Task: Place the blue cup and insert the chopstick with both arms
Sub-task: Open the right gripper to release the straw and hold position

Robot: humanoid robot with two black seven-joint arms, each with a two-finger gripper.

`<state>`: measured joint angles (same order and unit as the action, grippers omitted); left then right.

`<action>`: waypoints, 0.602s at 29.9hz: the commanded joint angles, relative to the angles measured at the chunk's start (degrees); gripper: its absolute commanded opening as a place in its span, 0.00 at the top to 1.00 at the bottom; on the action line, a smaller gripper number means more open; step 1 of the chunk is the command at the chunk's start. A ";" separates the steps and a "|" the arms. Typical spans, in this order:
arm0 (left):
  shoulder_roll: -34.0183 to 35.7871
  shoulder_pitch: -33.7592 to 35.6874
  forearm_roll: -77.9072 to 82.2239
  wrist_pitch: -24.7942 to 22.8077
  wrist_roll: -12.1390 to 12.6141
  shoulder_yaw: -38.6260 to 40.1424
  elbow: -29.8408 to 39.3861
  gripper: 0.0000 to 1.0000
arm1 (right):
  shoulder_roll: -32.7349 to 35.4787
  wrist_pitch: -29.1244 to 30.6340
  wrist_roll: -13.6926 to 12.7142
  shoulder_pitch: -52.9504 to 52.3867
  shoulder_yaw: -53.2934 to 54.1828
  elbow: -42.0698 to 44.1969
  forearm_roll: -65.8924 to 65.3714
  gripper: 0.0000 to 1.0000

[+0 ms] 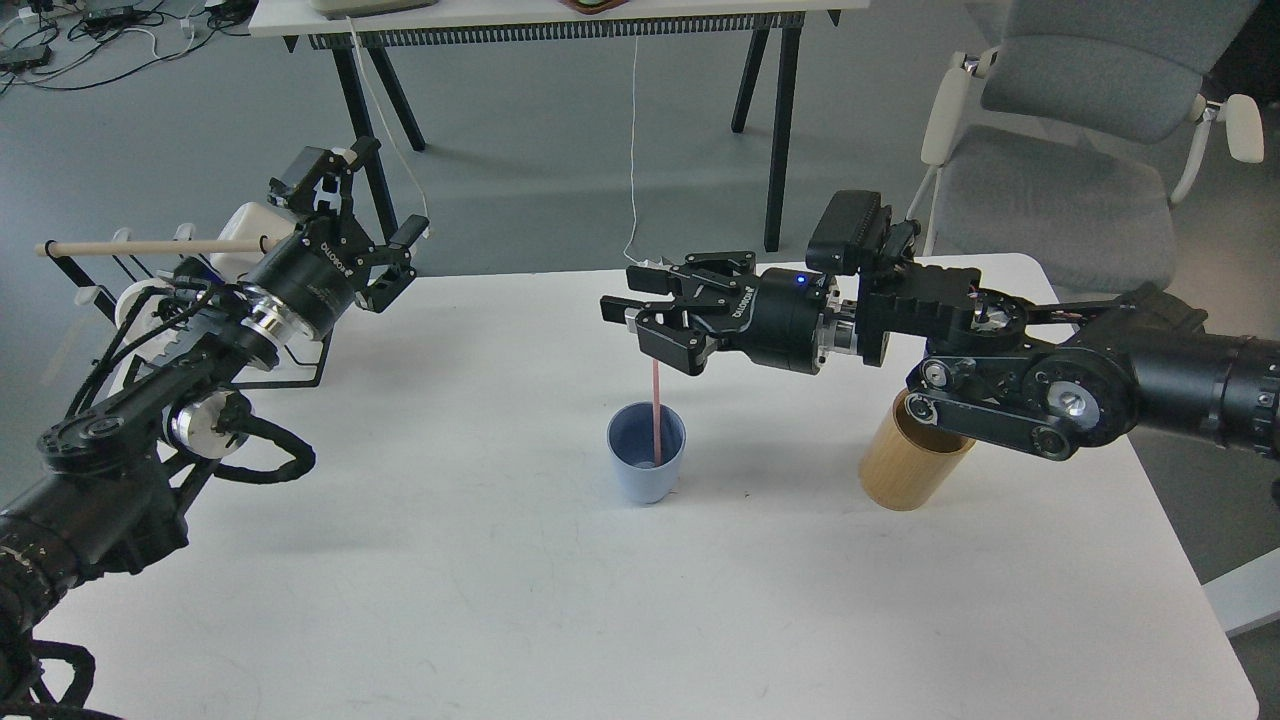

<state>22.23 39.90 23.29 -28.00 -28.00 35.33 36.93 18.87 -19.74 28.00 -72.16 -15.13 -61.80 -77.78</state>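
1. Already, the blue cup [646, 455] is standing upright mid-surface [500, 600], so placing looks done.
2. Reaching in, the right hand [655, 322] is sitting directly above the cup, fingers seemingly pinching the chopstick [656, 412], its tip inside; release remains.
3. Farther off, the left hand [375, 225] is hanging spread and empty.

The blue cup [647, 455] stands upright on the white counter [500, 560], the pink chopstick [656, 410] rising from it toward the right gripper [640, 315]. The left gripper [375, 215], jaws spread, hangs well apart.
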 commanded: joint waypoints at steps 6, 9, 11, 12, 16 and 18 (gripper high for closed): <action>0.01 0.09 0.00 0.00 0.00 0.17 0.07 0.01 | 1.26 -1.79 0.00 -3.15 2.20 -0.34 1.23 0.02; 0.01 0.26 -0.08 0.00 0.00 0.26 0.16 0.01 | 6.25 -1.80 0.00 -3.07 8.34 -0.60 4.73 0.02; 0.01 0.53 -0.08 0.00 0.00 0.35 0.16 0.01 | 9.86 -1.44 0.00 -2.11 12.21 -1.04 10.78 0.02; 0.09 0.62 -0.08 0.00 0.00 0.52 0.16 0.01 | 11.70 -1.44 0.00 -1.06 13.62 -1.31 15.07 0.02; 0.53 0.88 -0.08 0.00 0.00 1.05 0.16 0.01 | 18.82 -0.74 0.00 4.21 19.68 -4.03 34.76 0.03; 0.62 1.06 -0.08 0.00 0.00 1.14 0.16 0.01 | 21.99 1.97 0.00 7.55 22.76 -7.62 45.74 0.03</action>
<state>22.66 40.73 23.19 -28.00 -28.00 36.33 37.10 36.44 -20.45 27.99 -68.80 3.37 -65.44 -46.38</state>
